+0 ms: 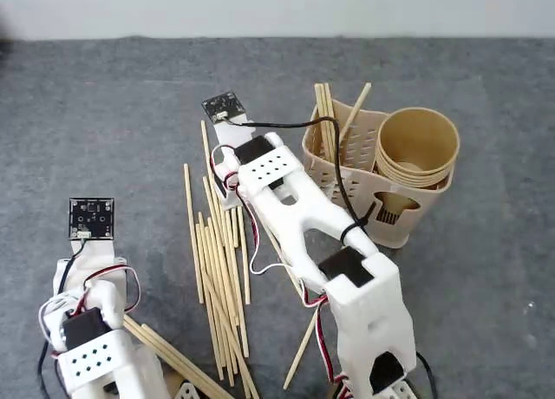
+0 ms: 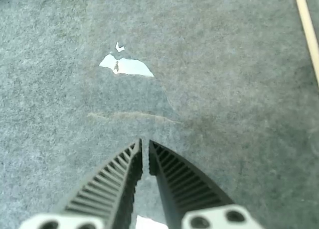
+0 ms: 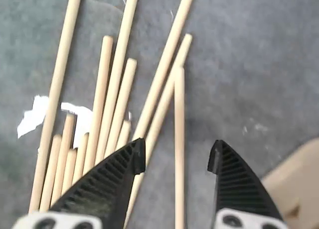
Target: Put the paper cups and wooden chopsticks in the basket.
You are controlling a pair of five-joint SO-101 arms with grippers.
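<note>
Right pincer (image 3: 177, 149) hangs spread low over the loose wooden chopsticks (image 3: 119, 104) on the grey counter (image 3: 239, 64), one stick lying between its fingers. Left pincer (image 2: 145, 144), pressed together, sits over the grey felt off to the side. Farther off, the basket (image 1: 408, 212) holds stacked paper cups (image 1: 421, 143) and several upright sticks.

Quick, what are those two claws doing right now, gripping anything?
Left gripper: shut, holding nothing.
Right gripper: open over the loose wooden chopsticks, holding nothing.
</note>
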